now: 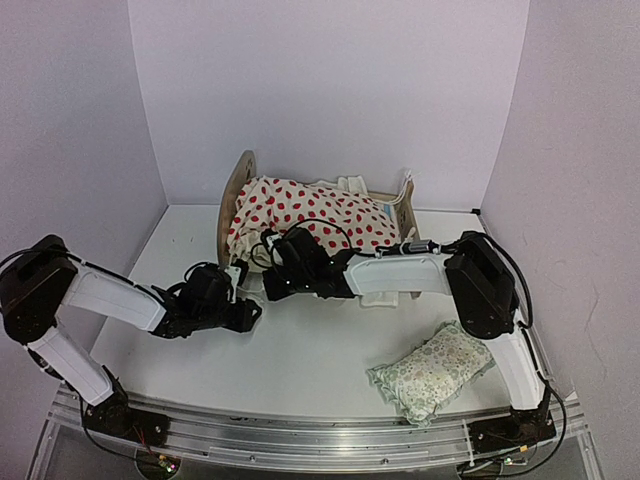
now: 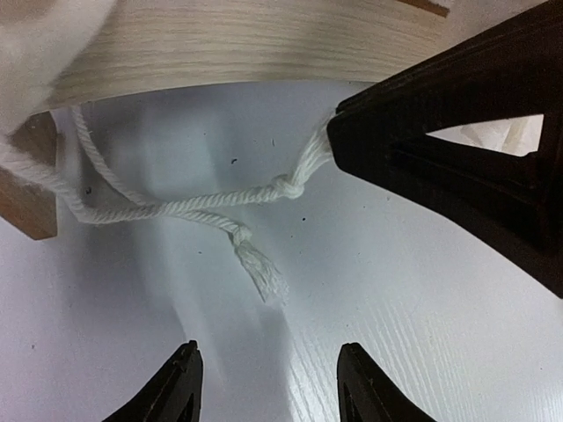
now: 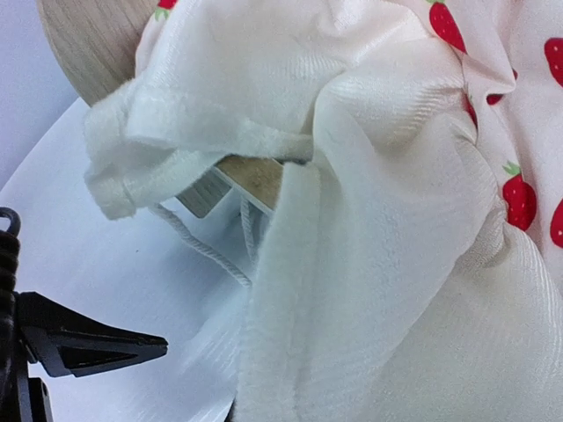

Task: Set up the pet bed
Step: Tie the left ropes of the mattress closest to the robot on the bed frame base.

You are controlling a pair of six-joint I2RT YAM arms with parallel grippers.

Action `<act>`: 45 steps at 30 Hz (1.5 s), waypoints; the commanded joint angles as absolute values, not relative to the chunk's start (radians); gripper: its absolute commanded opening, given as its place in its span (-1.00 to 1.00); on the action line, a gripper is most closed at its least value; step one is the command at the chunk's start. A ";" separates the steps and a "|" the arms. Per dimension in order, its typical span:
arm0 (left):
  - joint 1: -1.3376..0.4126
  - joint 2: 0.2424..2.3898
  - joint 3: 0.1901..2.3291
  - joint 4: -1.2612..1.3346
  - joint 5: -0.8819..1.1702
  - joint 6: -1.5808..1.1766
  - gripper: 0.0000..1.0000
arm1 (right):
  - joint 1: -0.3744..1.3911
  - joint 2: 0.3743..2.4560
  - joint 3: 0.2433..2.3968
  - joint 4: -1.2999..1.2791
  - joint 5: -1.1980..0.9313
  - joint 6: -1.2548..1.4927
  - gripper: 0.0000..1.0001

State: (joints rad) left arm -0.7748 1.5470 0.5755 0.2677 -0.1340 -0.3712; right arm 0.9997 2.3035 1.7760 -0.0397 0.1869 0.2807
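Gaping half-wide and empty, left pincer (image 2: 269,389) near white cord (image 2: 176,209); right pincer (image 2: 338,141) pinched shut on it.

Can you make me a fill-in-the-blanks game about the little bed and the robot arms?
1. The cushion on the pet bed is printed with red ___.
2. The floral pillow lies on the ___, not on the bed.
3. The white cord has a ___ tied in it.
4. The left gripper is ___, with nothing between its fingers.
Missing words: strawberries; table; knot; open.
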 commanded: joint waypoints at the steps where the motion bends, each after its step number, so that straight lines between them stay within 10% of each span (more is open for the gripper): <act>1: -0.793 1.621 0.662 0.295 -0.181 -0.361 0.07 | 1.003 2.253 1.756 -0.021 0.237 0.240 -1.00; 16: -0.808 1.787 0.775 0.199 -0.285 -0.380 -0.41 | 1.002 2.263 1.726 -0.017 0.247 0.231 -1.00; 21: -0.808 1.780 0.741 0.231 -0.239 -0.369 -0.99 | 1.002 2.262 1.717 -0.015 0.237 0.241 -1.00; 45: -0.809 1.229 0.468 0.104 -0.013 -0.442 -1.00 | 1.097 2.145 1.496 0.076 0.221 0.310 -1.00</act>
State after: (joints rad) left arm -0.8055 1.3026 0.4715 0.1615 -0.0647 -0.4186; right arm 1.0928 2.2439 1.5297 0.0199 0.2070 0.2905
